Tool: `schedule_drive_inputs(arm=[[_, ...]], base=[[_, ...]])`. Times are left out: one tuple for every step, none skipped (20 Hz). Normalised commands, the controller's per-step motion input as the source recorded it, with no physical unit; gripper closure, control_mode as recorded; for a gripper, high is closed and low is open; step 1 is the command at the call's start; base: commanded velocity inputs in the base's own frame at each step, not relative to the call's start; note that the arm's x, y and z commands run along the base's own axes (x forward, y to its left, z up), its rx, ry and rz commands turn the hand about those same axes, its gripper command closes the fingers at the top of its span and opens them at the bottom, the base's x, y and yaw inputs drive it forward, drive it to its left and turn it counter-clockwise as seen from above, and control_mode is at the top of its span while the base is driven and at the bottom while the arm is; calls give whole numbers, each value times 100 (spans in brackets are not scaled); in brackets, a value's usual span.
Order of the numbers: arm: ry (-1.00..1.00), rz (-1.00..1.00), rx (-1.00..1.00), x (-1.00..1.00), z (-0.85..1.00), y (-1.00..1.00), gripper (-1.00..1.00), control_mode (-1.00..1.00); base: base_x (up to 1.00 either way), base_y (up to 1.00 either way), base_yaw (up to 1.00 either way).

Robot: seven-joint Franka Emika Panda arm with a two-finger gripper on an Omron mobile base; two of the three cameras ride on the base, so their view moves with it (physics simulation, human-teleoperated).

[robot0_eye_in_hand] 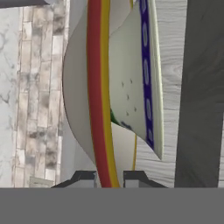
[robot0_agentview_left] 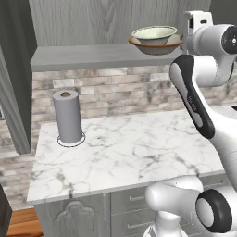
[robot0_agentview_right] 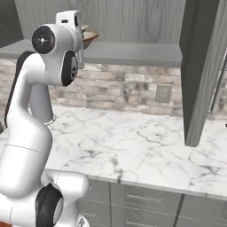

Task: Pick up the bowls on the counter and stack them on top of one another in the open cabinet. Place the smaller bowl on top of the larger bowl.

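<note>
Gripper point(robot0_eye_in_hand: 109, 178) pinching big bowl's point(robot0_agentview_left: 163, 46) rim, I see. Small bowl point(robot0_agentview_left: 154, 35) nested inside big bowl, both held in air at cabinet point(robot0_agentview_left: 88, 56) shelf above counter point(robot0_agentview_left: 125, 152).

Larger bowl point(robot0_agentview_right: 90, 36) mostly hidden behind arm; smaller bowl point(robot0_eye_in_hand: 135, 78) cut off at top edge.

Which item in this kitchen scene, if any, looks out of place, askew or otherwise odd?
Mostly tidy: the smaller bowl sits nested in the larger bowl held in the air at the open cabinet shelf. One oddity: the stack is held in the air, not resting on the shelf. The gripper is shut on the larger bowl's rim.
</note>
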Motion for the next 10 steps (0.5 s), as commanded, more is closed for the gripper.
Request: schedule_drive_inputs(arm=[[0, -2, 0, 38, -11, 2, 100, -100], [0, -3, 0, 39, -12, 2, 100, -100], [0, -3, 0, 40, -14, 3, 100, -100], [0, -3, 0, 42, -15, 3, 100, -100], [0, -3, 0, 44, -14, 4, 100, -100], [0, -3, 0, 44, -13, 6, 100, -100], [0, -3, 0, 45, -13, 6, 100, -100], [0, -3, 0, 45, -12, 7, 100, -100], [0, -3, 0, 46, -13, 7, 100, -100], [0, -3, 0, 48, -14, 9, 100, -100]], base=[[0, 0, 0], [0, 0, 0], [0, 0, 0], [0, 0, 0], [0, 0, 0], [0, 0, 0], [0, 0, 0], [0, 0, 0], [0, 0, 0], [0, 0, 0]])
